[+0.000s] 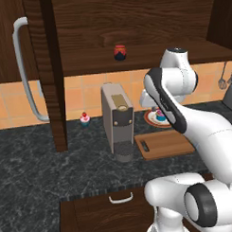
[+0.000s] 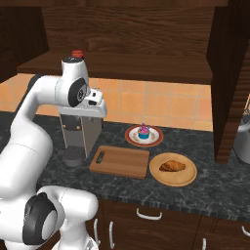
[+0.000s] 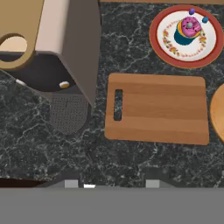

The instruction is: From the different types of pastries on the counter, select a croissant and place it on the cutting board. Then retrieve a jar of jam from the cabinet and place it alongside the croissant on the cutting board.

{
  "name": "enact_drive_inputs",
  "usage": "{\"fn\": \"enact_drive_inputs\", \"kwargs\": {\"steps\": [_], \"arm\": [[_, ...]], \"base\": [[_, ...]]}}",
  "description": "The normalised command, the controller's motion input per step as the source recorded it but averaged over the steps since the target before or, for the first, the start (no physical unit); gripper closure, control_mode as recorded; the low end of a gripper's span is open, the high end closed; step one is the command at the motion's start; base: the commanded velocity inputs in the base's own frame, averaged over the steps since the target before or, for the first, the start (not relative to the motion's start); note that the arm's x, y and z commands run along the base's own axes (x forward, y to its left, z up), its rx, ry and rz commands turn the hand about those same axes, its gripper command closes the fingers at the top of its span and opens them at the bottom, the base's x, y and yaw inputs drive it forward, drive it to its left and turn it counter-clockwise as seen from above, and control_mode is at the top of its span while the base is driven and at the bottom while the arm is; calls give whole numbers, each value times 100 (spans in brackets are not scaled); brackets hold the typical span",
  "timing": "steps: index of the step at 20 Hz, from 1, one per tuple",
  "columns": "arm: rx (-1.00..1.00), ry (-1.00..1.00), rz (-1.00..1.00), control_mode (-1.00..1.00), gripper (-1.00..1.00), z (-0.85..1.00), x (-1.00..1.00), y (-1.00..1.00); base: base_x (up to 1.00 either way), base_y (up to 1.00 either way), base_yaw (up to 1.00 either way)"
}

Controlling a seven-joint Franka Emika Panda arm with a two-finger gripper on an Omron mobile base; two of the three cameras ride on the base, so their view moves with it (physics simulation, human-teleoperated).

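Croissant (image 2: 173, 166) lies on a round wooden plate (image 2: 188, 178), well to the right of our hand, in the right base view; the cutting board (image 2: 119, 161) is below the hand and bare. In the left base view, the jam jar (image 1: 120, 52) stands on the cabinet shelf (image 1: 87, 66), up and left of our hand. In the hand view, the board sits directly beneath us, a cupcake (image 3: 187, 29) beyond it, the coffee machine (image 3: 52, 39) on the left. Whether our gripper is open, we cannot tell.

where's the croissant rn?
In the right base view the croissant lies on a round wooden plate on the counter, just right of the cutting board, in front of the cupcake plate.
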Motion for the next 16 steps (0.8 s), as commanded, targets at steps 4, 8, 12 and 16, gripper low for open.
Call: {"fn": "enact_drive_inputs", "kwargs": {"steps": [4,8,12,16], "arm": [[0,-3,-2,-100,-100,3,1,0],[8,-11,0,-100,-100,27,18,39],[8,-22,0,-100,-100,40,43,80],[1,-24,0,-100,-100,40,50,69]], "base": [[0,0,0],[0,0,0],[0,0,0],[0,0,0]]}}
